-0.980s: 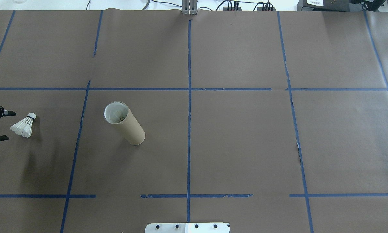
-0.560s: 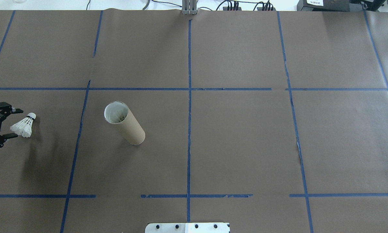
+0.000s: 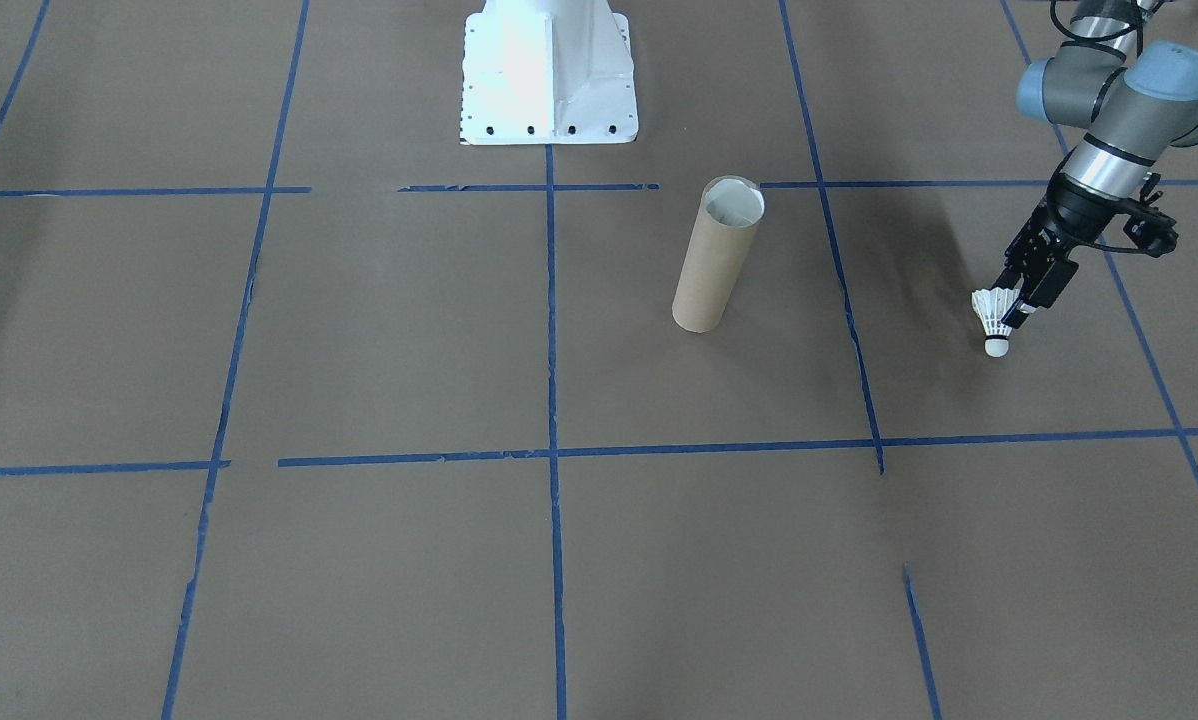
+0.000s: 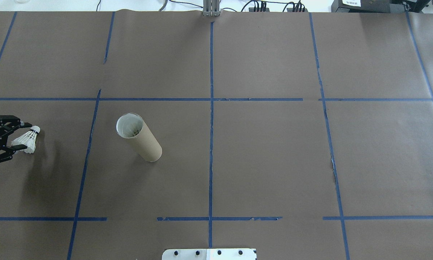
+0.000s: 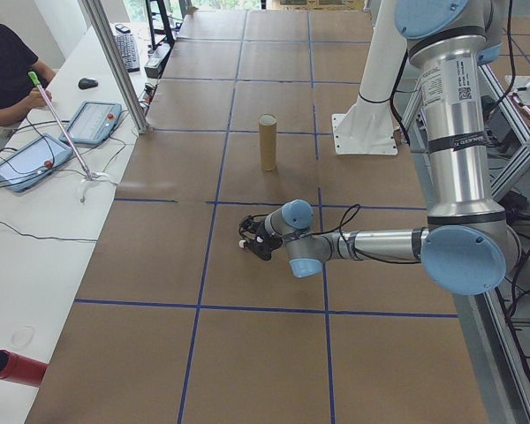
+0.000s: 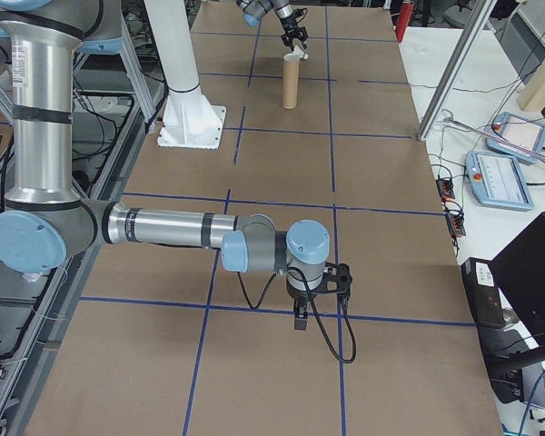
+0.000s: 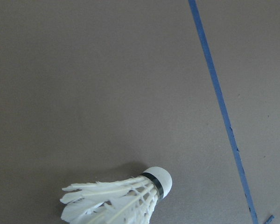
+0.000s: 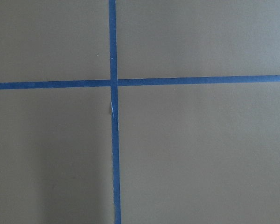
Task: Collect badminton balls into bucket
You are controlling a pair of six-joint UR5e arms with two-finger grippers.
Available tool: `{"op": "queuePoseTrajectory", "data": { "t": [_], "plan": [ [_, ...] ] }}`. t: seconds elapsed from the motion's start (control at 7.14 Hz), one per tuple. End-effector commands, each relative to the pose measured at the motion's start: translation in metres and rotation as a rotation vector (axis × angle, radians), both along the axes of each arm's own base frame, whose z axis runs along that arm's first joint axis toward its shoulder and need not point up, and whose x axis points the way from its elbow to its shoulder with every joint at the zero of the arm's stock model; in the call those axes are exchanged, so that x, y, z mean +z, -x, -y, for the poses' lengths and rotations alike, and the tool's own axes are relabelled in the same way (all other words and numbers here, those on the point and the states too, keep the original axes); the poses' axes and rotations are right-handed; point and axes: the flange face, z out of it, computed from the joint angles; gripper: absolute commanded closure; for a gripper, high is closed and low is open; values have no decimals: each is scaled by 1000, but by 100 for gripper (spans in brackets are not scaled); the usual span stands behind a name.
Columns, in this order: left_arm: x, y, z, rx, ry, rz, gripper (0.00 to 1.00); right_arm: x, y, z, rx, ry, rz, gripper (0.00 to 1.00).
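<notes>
The badminton ball [image 4: 28, 140] lies on its side at the table's far left, cork tip [image 7: 158, 181] pointing away from the robot. My left gripper [image 4: 23, 136] is open and low, one finger on each side of the feather skirt; contact is unclear. From the front, the left gripper [image 3: 1017, 305] hangs just over the badminton ball [image 3: 993, 312]. The bucket [image 4: 140, 141] stands upright to the right of it, apart from the gripper. My right gripper [image 6: 302, 316] shows only in the exterior right view, low over the paper, and I cannot tell its state.
Brown paper with blue tape lines [image 4: 211, 108] covers the table. The white robot base [image 3: 547, 75] stands at the near middle edge. A person sits at a side desk with tablets [image 5: 35, 159]. A red tube [image 5: 13, 367] lies on that desk.
The left gripper has slid right toward the badminton ball, and its fingers have narrowed around the skirt. The ball and the bucket have stayed put.
</notes>
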Motion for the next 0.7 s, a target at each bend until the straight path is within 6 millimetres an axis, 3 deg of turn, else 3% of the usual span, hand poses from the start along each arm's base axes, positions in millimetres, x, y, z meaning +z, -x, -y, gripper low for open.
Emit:
{"op": "queuePoseTrajectory", "data": {
  "t": [0.0, 0.14, 0.28, 0.42, 0.56],
  "plan": [
    [5, 0, 0, -1, 6, 7, 79, 0, 0, 0, 0, 0, 0, 0],
    [2, 1, 0, -4, 1, 3, 100, 0, 0, 0, 0, 0, 0, 0],
    [-9, 4, -1, 3, -12, -13, 100, 0, 0, 0, 0, 0, 0, 0],
    [-32, 7, -9, 56, -27, -50, 100, 0, 0, 0, 0, 0, 0, 0],
    [-67, 8, -12, 145, -30, -110, 100, 0, 0, 0, 0, 0, 0, 0]
  ]
}}
